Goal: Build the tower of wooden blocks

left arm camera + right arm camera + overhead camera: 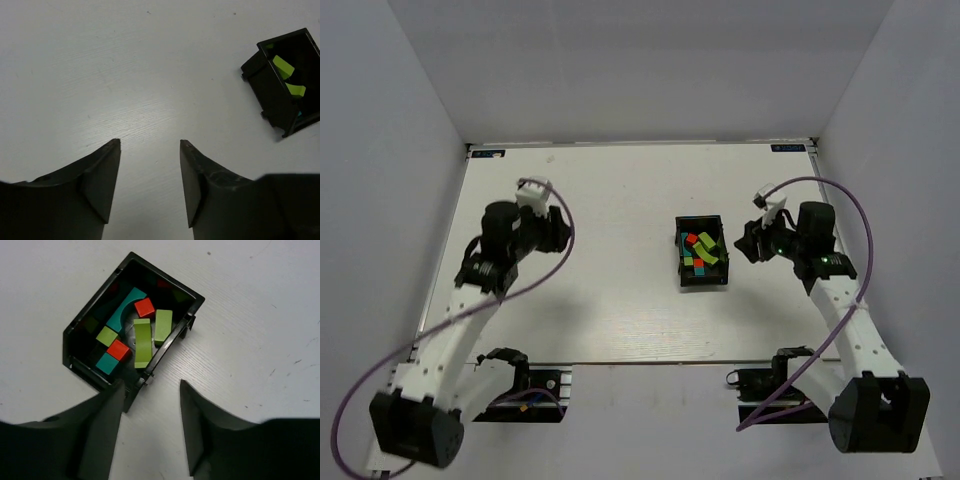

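- The wood blocks (142, 342) all lay loose inside the black bin (680, 255). No tower stood anywhere on the counter (590, 300).
- In the bin I could count a teal arch (122, 310), two red cubes (144, 307), a teal cube (107, 363) and three lime pieces. Two of the lime pieces were long ones lying along the bin wall nearest my right arm.
- I judged the blocks light, stiff and unlikely to break. Their painted faces looked smooth, so a shallow pinch could slip.
- The cubes were smaller than the fingers, the long pieces about as long. I would pinch each one across two flat, parallel faces, and take the arch by its flat sides rather than its curve.
- They lay crowded and partly touching, and the bin walls left little room. The red cube resting on the arch looked the easiest to reach.
- The right fingers (200, 425) stood apart with nothing between them, just beside the bin's right side. The bin's near corner lay right at one fingertip, and the blocks were ahead of the gap, not inside it.
- The left fingers (100, 175) were also spread and empty, over bare counter well to the left of the bin. From that wrist only the bin's edge (265, 90) and two lime pieces showed.
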`<state>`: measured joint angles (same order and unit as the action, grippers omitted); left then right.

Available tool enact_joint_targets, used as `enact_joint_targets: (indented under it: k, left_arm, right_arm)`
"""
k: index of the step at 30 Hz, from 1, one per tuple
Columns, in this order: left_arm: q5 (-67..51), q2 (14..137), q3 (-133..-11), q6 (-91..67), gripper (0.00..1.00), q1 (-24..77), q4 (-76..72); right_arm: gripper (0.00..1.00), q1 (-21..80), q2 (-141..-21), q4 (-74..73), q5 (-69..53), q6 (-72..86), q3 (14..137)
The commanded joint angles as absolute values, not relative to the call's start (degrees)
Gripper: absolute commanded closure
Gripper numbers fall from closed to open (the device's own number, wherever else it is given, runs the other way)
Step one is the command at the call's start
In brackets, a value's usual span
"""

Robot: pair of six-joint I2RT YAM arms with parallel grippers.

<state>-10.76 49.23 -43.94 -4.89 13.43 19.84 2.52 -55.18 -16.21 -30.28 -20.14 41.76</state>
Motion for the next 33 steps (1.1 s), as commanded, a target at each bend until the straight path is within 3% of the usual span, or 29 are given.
enact_joint_targets:
  k: [1,5,7,11,17,21,22,24,30,31,32,33]
  left_arm:
    - [-11.9,61.6,-52.8,-5.7,0.37,14.5,26.3]
    - [-15.8,63.5,-51.3,-5.7,0.28,15.0,24.6]
    - [-17.6,61.5,-50.3,-5.7,0.22,16.2,24.3]
    - [-19.9,59.3,-49.1,-5.7,0.22,16.8,23.2]
    - [-21.0,59.9,-49.1,-5.7,0.22,17.8,23.2]
    - [-21.0,59.9,-49.1,-5.7,0.22,17.8,23.2]
    - [-21.0,59.9,-49.1,-5.7,0.22,17.8,23.2]
    - [-21.0,59.9,-49.1,-5.7,0.24,18.4,23.2]
    - [-21.0,60.4,-49.1,-5.7,0.27,18.9,23.2]
    - [-21.0,60.4,-48.6,-5.7,0.29,18.9,23.2]
    - [-21.0,60.4,-48.6,-5.7,0.29,18.9,23.2]
    - [-21.0,60.4,-48.6,-5.7,0.31,18.9,23.2]
  right_arm:
    - [0.42,4.7,-59.8,-14.3,-24.5,-17.1,46.2]
    - [0.2,8.6,-66.8,-14.6,-18.1,-17.2,48.8]
    - [0.2,11.1,-70.6,-12.7,-15.4,-17.5,49.4]
    - [0.24,14.0,-76.5,-9.6,-7.2,-16.7,50.9]
    - [0.27,17.0,-87.2,-11.7,-5.8,-15.7,56.8]
    - [0.48,18.0,-91.2,-12.8,-3.8,-15.0,58.5]
    - [0.57,18.0,-91.4,-12.8,-3.6,-14.9,58.5]
    - [0.65,18.2,-91.7,-13.2,-4.2,-14.7,58.5]
    - [0.72,18.4,-92.1,-14.7,-4.6,-14.8,59.2]
    - [0.79,18.6,-91.8,-14.9,-4.6,-14.9,59.2]
    - [0.96,18.5,-91.8,-14.9,-4.6,-14.9,59.4]
    - [1.0,18.9,-91.8,-15.2,-4.5,-15.5,59.9]
